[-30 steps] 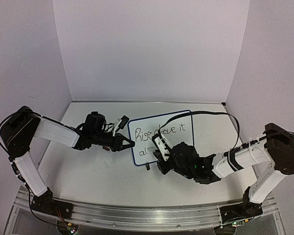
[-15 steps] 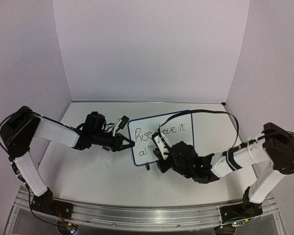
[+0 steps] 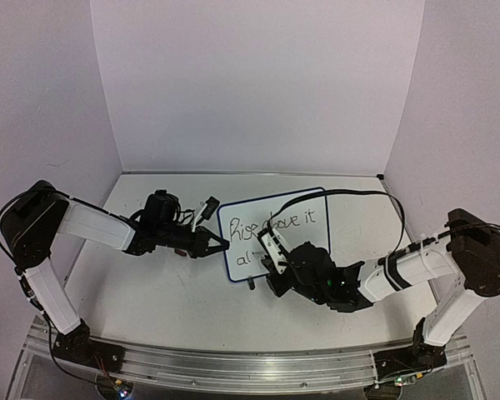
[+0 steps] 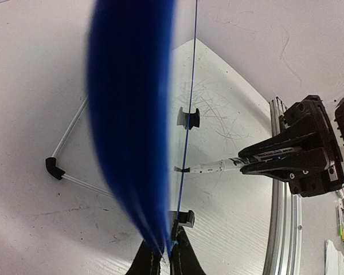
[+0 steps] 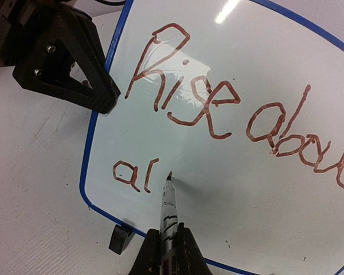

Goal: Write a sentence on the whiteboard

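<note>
The whiteboard [image 3: 315, 240] stands propped on the table [image 3: 175, 292], at 12 o'clock from the arm bases. The left gripper [image 3: 224, 244] is clenched on the blue rim at the board's 9 o'clock edge, steadying it. The right gripper [image 5: 163, 252] is clamped on a marker [image 5: 168, 206], whose tip meets the board at 3 o'clock of the letters "al". The sentence [image 5: 218, 109] is part done: "Rise above it" fills the upper row (the "it" shows only from above), and the lower row is barely begun. Risks, as judged: stroke pressure could pivot the board about its single-edge hold and skew the next letter; the right wrist, low over the surface, could smear ink.
</note>
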